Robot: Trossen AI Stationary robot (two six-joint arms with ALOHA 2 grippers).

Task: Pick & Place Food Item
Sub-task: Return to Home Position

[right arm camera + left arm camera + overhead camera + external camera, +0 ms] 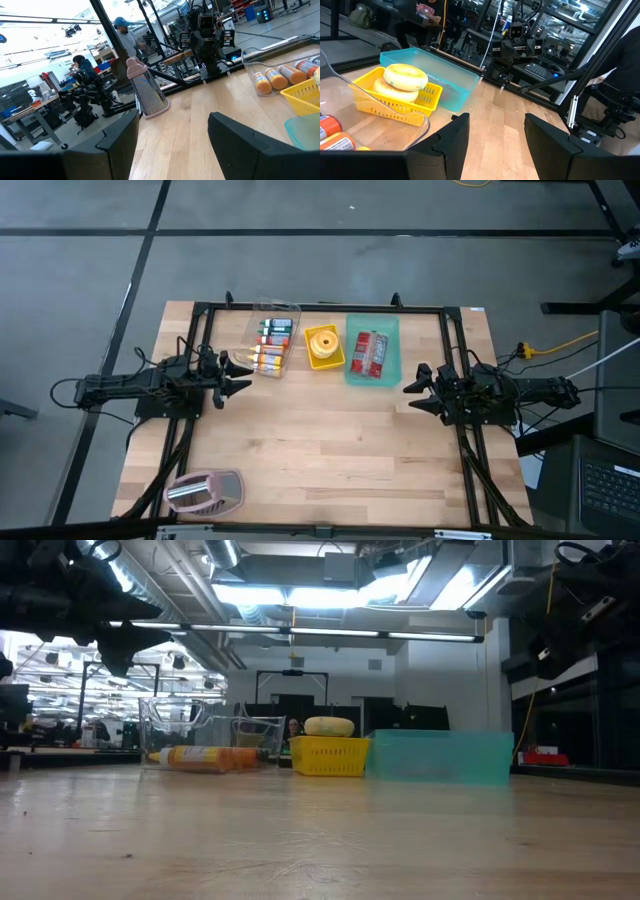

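Note:
Three containers stand in a row at the table's far side. A clear bin [270,340] holds several bottles, a yellow basket [323,346] holds two stacked pale-yellow ring-shaped food items [405,77], and a teal bin [371,350] holds red packets [369,353]. My left gripper [238,375] hovers level at the table's left, just near of the clear bin, open with nothing between its fingers [495,120]. Over at the table's right, my right gripper [412,388] hovers level near the teal bin's near right corner, also open and empty [172,117].
A pink-handled metal grater [205,492] lies at the table's near left corner. A dark frame [320,307] runs along the table's far edge and both sides. Bare wood [330,440] stretches between the two grippers and toward the near edge. People sit at benches beyond the table.

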